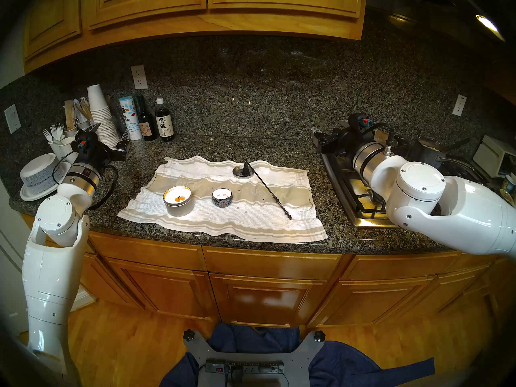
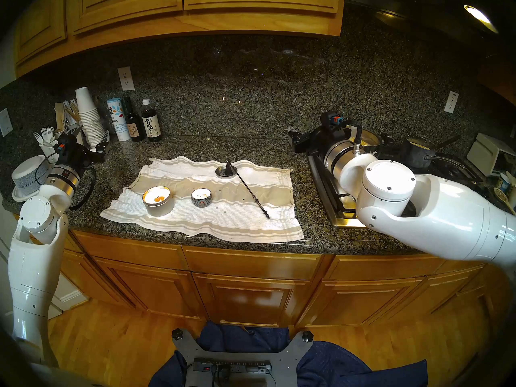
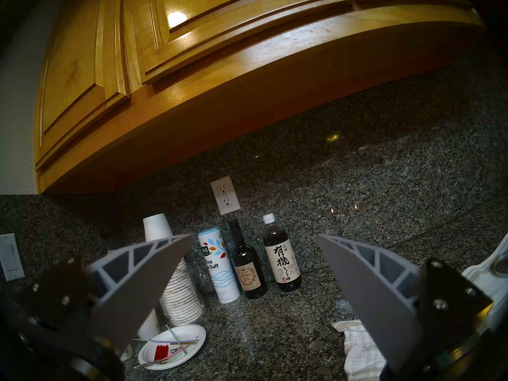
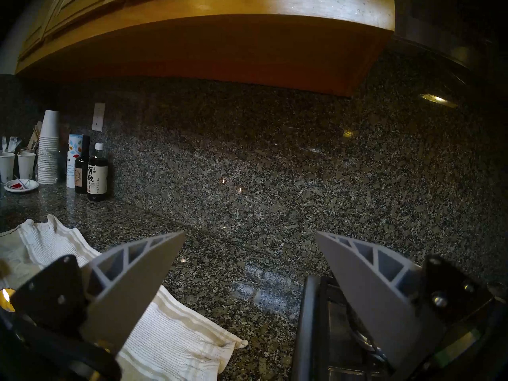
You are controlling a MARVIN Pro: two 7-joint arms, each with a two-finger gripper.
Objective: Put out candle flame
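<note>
Both the left gripper (image 3: 254, 238) and right gripper (image 4: 250, 234) were spread wide and empty, far from the two candles (image 1: 178, 200) and snuffer (image 1: 266, 189) on the towel (image 1: 293, 227).

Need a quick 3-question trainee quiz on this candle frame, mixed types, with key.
1. True or false: the black metal candle snuffer is held by the right end effector.
2. Which candle sits nearer the robot's left arm? A) the large silver tin candle B) the small blue patterned bowl candle
3. Fill in: the snuffer's cone end rests on a round silver ___ on the white striped cloth.

Key: 1 false, since both it and the left end effector are open and empty; 2 A; 3 lid.
</note>
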